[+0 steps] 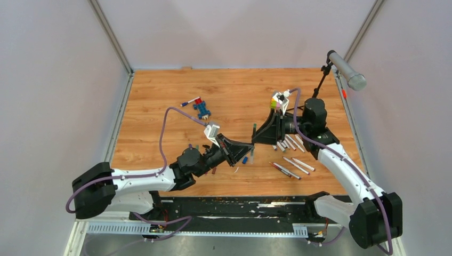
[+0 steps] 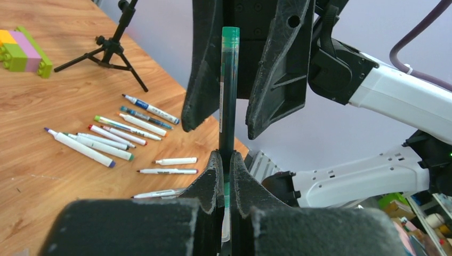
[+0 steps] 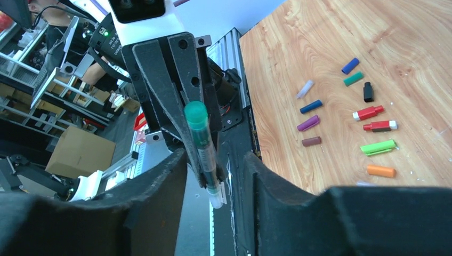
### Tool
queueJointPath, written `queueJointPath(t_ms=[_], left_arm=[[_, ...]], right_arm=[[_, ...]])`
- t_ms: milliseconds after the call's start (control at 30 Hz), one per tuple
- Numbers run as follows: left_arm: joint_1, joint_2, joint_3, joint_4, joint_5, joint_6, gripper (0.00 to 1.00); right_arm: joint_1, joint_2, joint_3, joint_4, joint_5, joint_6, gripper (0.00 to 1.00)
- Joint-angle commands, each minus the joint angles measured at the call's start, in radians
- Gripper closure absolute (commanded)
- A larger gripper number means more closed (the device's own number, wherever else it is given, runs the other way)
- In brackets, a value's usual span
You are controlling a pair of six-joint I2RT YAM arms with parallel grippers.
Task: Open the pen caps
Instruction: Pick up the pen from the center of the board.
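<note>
Nearest you in the left wrist view, the left fingers [image 2: 212, 178] are clenched on the lower barrel of a green pen [image 2: 228, 106], at bottom centre of the frame. The pen's long axis runs straight up the frame, away from that grip, to the green butt end at top centre. The right fingers [image 2: 272, 80] stand parted on either side of the upper barrel, with a gap on both sides, grasping nothing. Your left arm is the one placed to take the cap, and I judge the pull should follow the pen's axis. Beyond, the wooden bench [image 2: 32, 181] carries white-barrelled pens [image 2: 106, 136] at centre left. The right wrist view shows loose caps [image 3: 368, 128] at its right. Farthest off, at upper left, are a microphone stand [image 2: 114, 48] and a block stack [image 2: 24, 50].
</note>
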Motion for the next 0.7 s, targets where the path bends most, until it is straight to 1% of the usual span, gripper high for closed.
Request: queueJointPath(t_ms=[0,200,233,300,333,367,400,467,500,533,633,667], left_arm=[[-0.009,0.015,0.040,0.069,-0.040,0.014,1.00],[-0.011,0.022,0.051,0.063,-0.037,0.015,1.00],[-0.011,0.024,0.051,0.061,-0.036,0.011,1.00],[-0.011,0.026,0.053,0.051,-0.032,0.001,1.00],[-0.011,0.028,0.053,0.049,-0.025,-0.002,0.97],[-0.011,0.029,0.053,0.051,-0.017,-0.005,0.92],[-0.011,0.030,0.049,0.053,-0.011,-0.009,0.84],[-0.011,0.023,0.033,0.060,0.002,-0.019,0.57],[-0.011,0.015,0.020,0.063,0.003,-0.023,0.41],[-0.010,0.000,0.004,0.064,0.002,-0.025,0.30],[-0.004,-0.055,-0.048,0.055,0.011,-0.021,0.02],[0.000,-0.077,-0.065,0.045,0.015,-0.024,0.00]], right_arm=[[0.017,0.001,-0.015,0.108,-0.004,0.080,0.60],[0.036,0.016,-0.034,0.170,-0.012,0.133,0.81],[0.039,0.017,-0.034,0.173,-0.014,0.134,0.85],[0.045,0.021,-0.033,0.177,-0.017,0.136,0.99],[0.044,0.023,-0.030,0.178,-0.021,0.135,1.00],[0.045,0.023,-0.027,0.179,-0.026,0.131,1.00],[0.044,0.023,-0.023,0.175,-0.030,0.122,1.00],[0.043,0.016,-0.016,0.149,-0.033,0.090,1.00],[0.041,0.008,-0.013,0.130,-0.032,0.068,1.00],[0.039,0.001,-0.014,0.115,-0.032,0.041,1.00],[0.027,-0.011,-0.023,0.110,-0.033,0.022,1.00],[0.024,-0.013,-0.025,0.110,-0.033,0.018,1.00]])
